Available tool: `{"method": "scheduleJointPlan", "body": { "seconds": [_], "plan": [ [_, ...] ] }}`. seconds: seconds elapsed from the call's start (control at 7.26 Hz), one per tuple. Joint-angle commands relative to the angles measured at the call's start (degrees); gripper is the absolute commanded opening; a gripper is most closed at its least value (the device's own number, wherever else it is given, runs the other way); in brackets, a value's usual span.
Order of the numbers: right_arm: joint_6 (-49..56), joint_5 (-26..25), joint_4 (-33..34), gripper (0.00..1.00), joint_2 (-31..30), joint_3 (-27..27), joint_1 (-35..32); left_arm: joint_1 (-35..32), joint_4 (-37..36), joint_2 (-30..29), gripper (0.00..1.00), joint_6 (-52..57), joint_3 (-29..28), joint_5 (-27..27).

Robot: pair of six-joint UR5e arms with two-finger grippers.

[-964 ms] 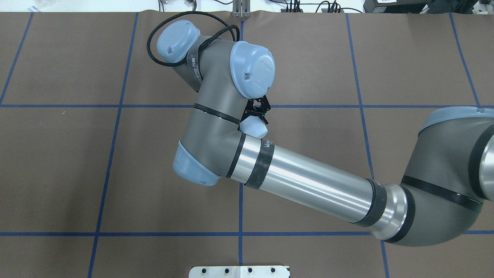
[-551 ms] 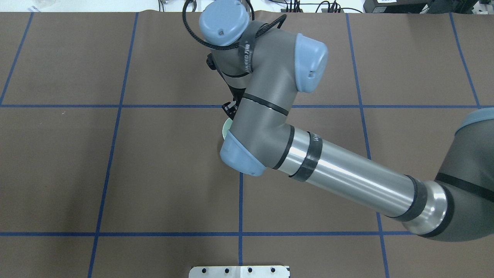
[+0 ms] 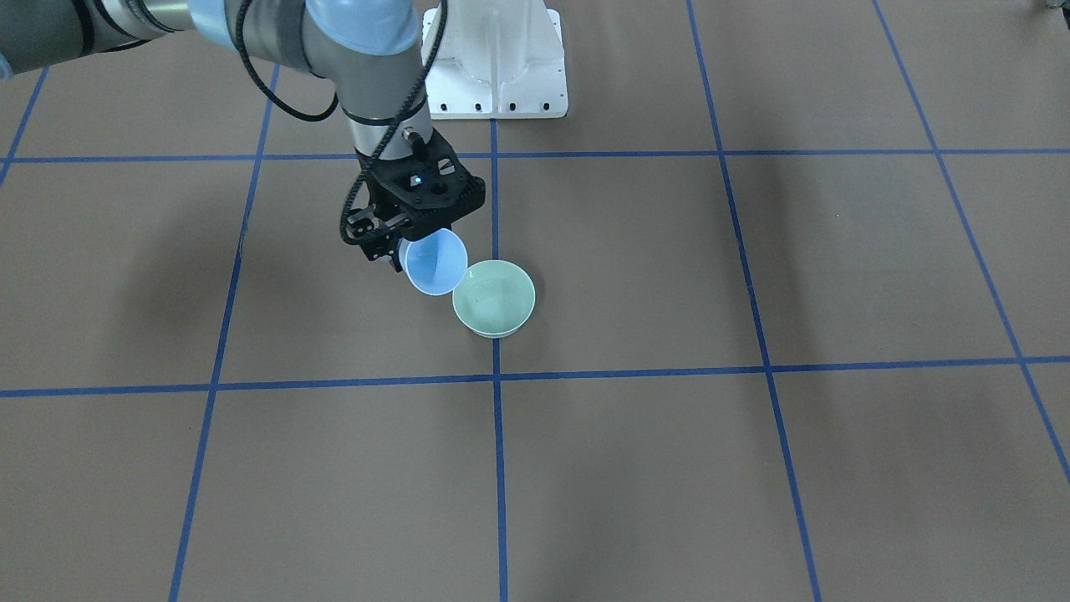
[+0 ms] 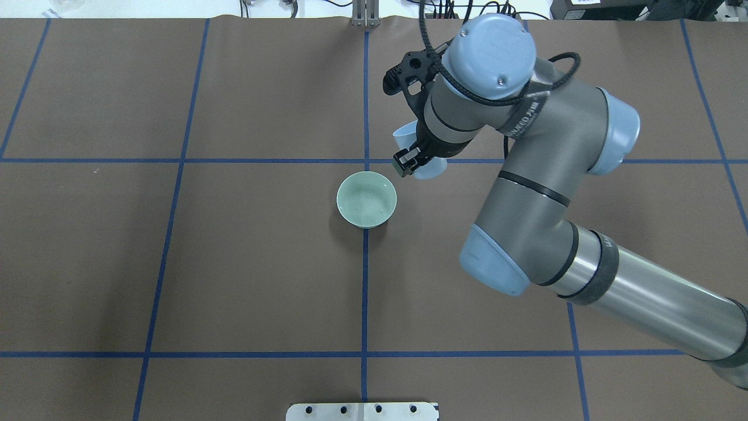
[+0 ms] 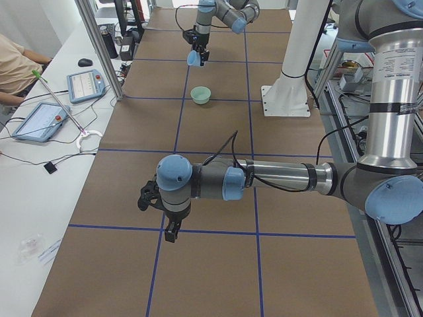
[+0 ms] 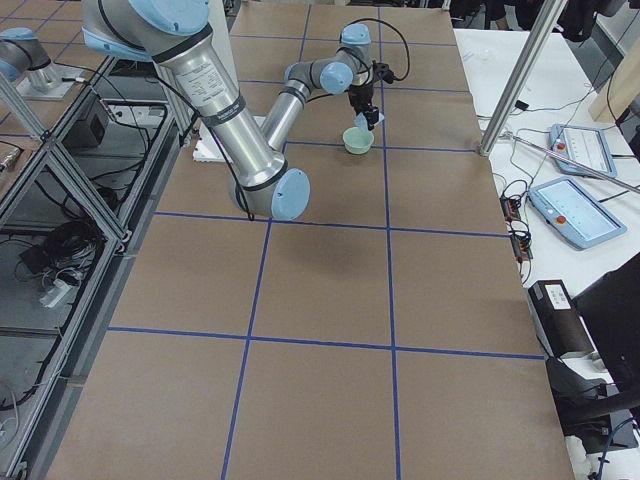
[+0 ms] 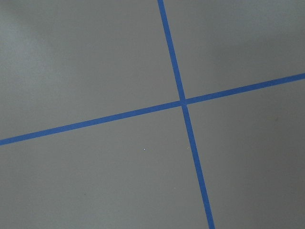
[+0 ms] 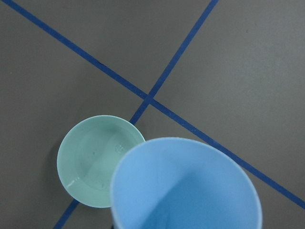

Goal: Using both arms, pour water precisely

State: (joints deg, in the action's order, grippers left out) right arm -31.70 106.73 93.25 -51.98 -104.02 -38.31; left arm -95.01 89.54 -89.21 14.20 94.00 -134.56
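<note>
While the right gripper [image 3: 389, 251] clamps the tipped pale blue cup [image 3: 435, 261] at two o'clock overhead of the mint-green bowl [image 4: 340, 204], the pour looks finished and righting comes next; the left gripper [image 5: 170, 231] hangs empty, though whether it is open or closed cannot be judged

Cup [image 3: 435, 261] just beside bowl [image 3: 493, 330], open table [image 3: 752, 460] around

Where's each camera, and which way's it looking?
Front-facing: across the table, facing the robot, looking down; right gripper holds the blue cup.
Overhead: behind the robot, looking down; right arm shows.
Left side: table's end, looking along it; left arm nearest.
Right side: opposite end, likewise; right arm nearest.
Left wrist: looks down at tape lines; no robot.
Right wrist: looks down over the cup; no robot.
Shared: front-facing and overhead both show the green bowl.
</note>
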Motion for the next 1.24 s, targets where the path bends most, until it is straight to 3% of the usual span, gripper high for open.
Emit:
{"method": "scheduleJointPlan", "body": {
  "seconds": [0.0, 0.28, 0.55, 0.83, 1.1],
  "plan": [
    [-4.22, -3.97, -12.78, 0.00, -8.55, -1.27, -0.45, 0.01, 0.11, 0.00, 1.00, 0.04, -0.13, 0.00],
    [-9.13, -10.46, -19.30, 0.00, -17.94, -4.69, -0.45, 0.09, 0.11, 0.09, 1.00, 0.12, -0.13, 0.00],
    [-14.26, -14.35, -32.79, 0.00, -29.26, -5.94, -0.45, 0.35, 0.20, 0.18, 1.00, 0.12, -0.13, 0.00],
    [-14.35, -18.83, -48.70, 0.00, -40.52, -4.36, -0.45, 0.36, 0.29, 0.26, 1.00, 0.12, -0.13, 0.00],
    [-17.84, -24.70, -61.46, 0.00, -45.05, 1.93, -0.45, 0.36, 0.38, 0.44, 1.00, 0.21, -0.13, 0.00]
  ]
}}
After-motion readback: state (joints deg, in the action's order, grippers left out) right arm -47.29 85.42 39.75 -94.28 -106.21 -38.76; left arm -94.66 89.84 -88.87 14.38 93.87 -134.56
